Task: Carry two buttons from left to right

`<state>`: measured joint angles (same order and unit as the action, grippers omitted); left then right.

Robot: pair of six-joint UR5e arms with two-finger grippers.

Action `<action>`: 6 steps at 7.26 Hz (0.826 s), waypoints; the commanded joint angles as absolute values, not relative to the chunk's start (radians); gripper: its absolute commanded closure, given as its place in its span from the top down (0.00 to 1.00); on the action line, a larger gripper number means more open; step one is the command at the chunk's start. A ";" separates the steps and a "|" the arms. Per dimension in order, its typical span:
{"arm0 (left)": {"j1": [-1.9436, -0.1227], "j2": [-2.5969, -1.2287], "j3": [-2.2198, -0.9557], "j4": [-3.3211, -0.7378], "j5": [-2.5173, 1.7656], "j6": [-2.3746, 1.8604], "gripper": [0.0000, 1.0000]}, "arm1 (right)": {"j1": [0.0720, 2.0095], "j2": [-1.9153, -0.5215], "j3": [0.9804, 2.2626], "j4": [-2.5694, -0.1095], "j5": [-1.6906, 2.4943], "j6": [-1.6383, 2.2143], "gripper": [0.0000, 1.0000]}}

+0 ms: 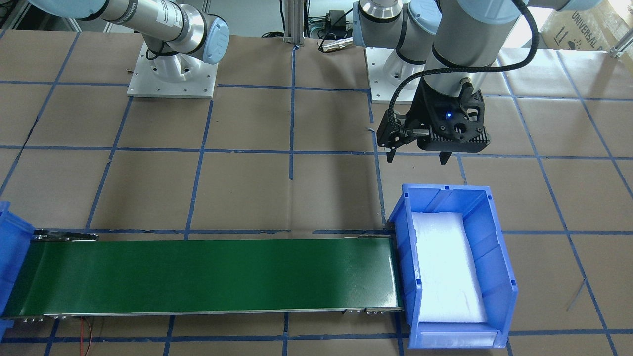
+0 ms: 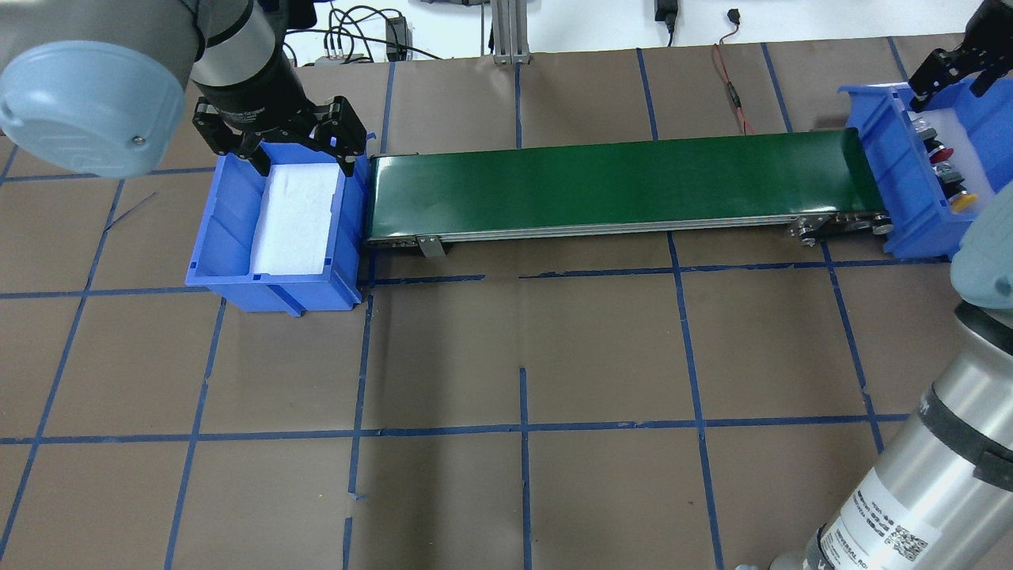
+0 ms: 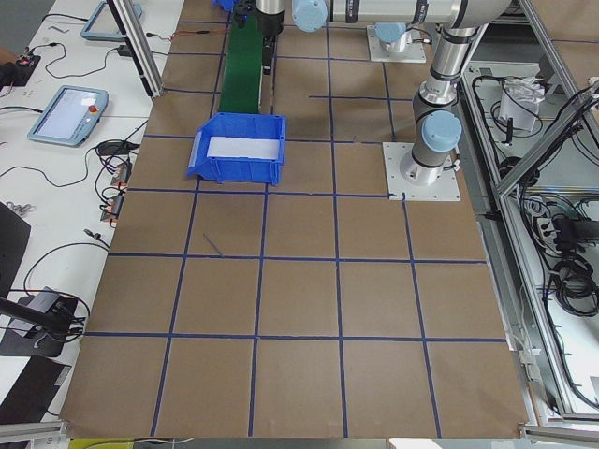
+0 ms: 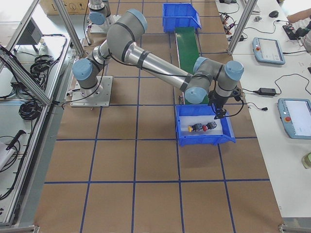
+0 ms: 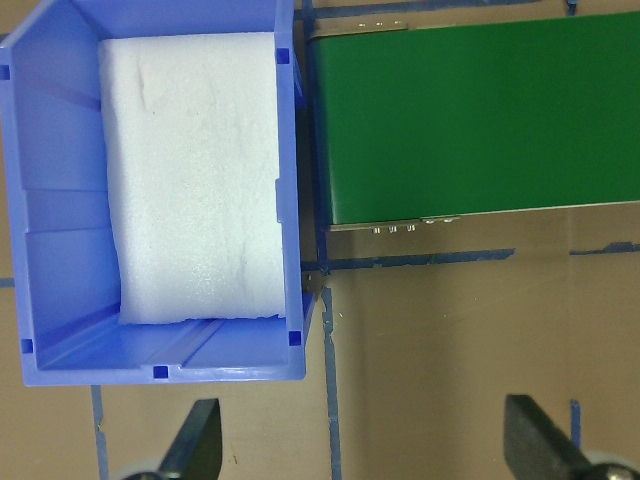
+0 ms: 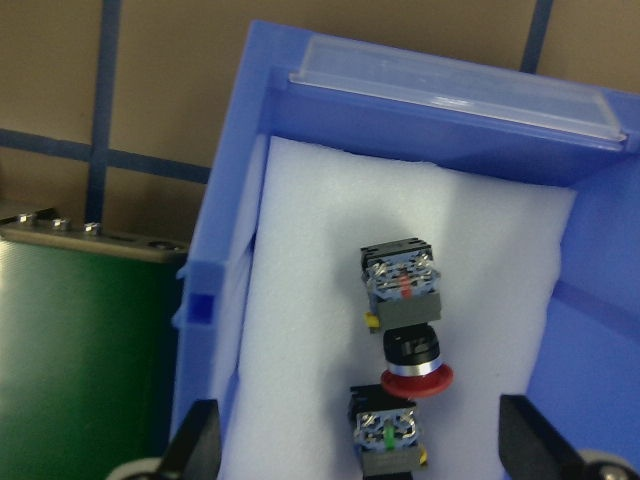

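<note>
Left gripper (image 5: pixel 362 440) and right gripper (image 6: pixel 365 445) are hanging wide, empty, as both buttons (image 6: pixel 405 300) are apparently lying delivered in the right-edge bin (image 6: pixel 228 210).

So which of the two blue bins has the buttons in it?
The bin at the belt's right end: the red button and yellow button lie on its foam. The left bin holds only foam.

On white foam (image 6: pixel 300 300) in the blue bin (image 6: pixel 232 220), red button (image 6: pixel 405 325) and yellow button (image 4: pixel 193 128), both on their sides.
</note>
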<state>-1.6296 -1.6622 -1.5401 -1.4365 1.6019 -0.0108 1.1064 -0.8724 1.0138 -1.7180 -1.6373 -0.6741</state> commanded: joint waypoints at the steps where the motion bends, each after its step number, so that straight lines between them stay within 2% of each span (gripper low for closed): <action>1: -1.631 -1.663 -1.539 -1.436 1.601 -0.011 1.00 | 1.185 -0.989 1.020 -1.570 -1.635 -0.587 1.00; 6: -1.631 -1.663 -1.539 -1.436 1.601 -0.011 1.00 | 1.477 -1.175 1.035 -1.310 -1.649 -0.191 1.00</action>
<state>-1.6307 -1.6629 -1.5376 -1.4350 1.6015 -0.0107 1.4132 -1.1348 1.0319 -1.3663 -1.6480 -0.2857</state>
